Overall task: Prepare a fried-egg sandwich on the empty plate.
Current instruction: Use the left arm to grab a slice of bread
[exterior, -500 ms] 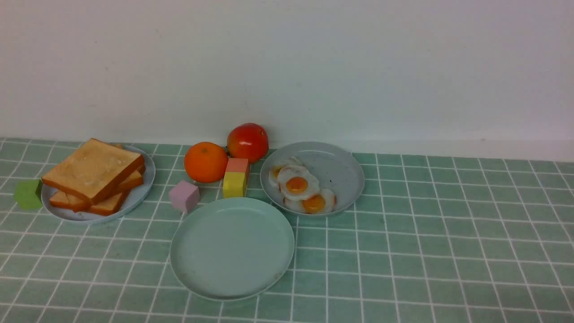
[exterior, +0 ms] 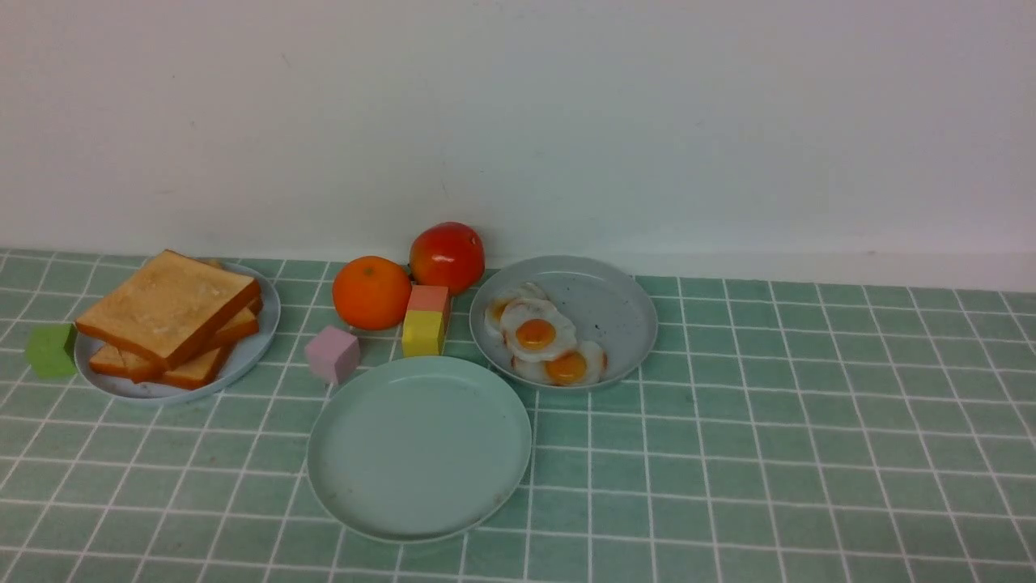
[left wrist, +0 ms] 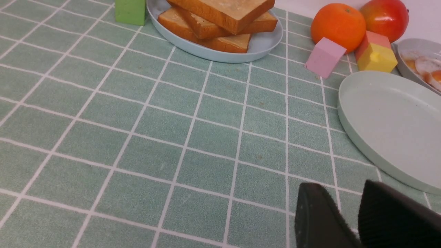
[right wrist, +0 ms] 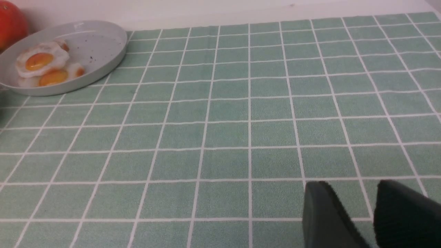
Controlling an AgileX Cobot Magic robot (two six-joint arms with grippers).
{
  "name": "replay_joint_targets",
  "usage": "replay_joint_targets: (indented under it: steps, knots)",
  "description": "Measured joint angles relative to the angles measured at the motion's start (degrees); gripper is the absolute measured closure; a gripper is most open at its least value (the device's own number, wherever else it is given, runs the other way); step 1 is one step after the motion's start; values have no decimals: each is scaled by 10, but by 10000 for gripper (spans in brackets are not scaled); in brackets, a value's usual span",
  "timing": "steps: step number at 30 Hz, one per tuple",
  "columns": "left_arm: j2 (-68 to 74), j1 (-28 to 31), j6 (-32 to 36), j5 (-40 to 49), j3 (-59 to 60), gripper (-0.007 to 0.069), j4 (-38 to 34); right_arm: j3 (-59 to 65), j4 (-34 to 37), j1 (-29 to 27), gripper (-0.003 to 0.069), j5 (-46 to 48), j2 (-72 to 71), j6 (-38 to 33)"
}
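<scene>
Starting the first step, facing the empty plate (exterior: 419,449) lying bare, pale mint, at six o'clock of the spread. Needing a reach to the toast stack (exterior: 166,312) at its ten o'clock, taking the top golden slice. Leaving the glossy fried eggs (exterior: 538,334) around one o'clock. Holding nothing in left gripper (left wrist: 342,188) or right gripper (right wrist: 352,187), jaws standing partly apart.

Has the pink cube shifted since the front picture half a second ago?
No. The pink cube sits where it did, on the same white grid lines of the tablecloth, with the same gap to the yellow block beside it.
</scene>
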Motion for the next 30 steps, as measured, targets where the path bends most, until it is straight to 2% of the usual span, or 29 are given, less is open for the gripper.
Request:
replay_joint_targets:
  steps: [11,19,24,27,30]
  knots:
    - [0,0,-5,-10,0,411,-6,0,0,0,418,0,0,0]
    - [0,0,-132,-145,0,407,-229,0,0,0,418,0,0,0]
    - [0,0,-145,-202,-1,408,-263,0,-1,7,418,0,0,0]
    - [0,0,-146,-183,-15,426,-261,0,-2,8,418,0,0,0]
    - [16,0,-106,-124,-84,519,-247,0,-2,8,418,0,0,0]
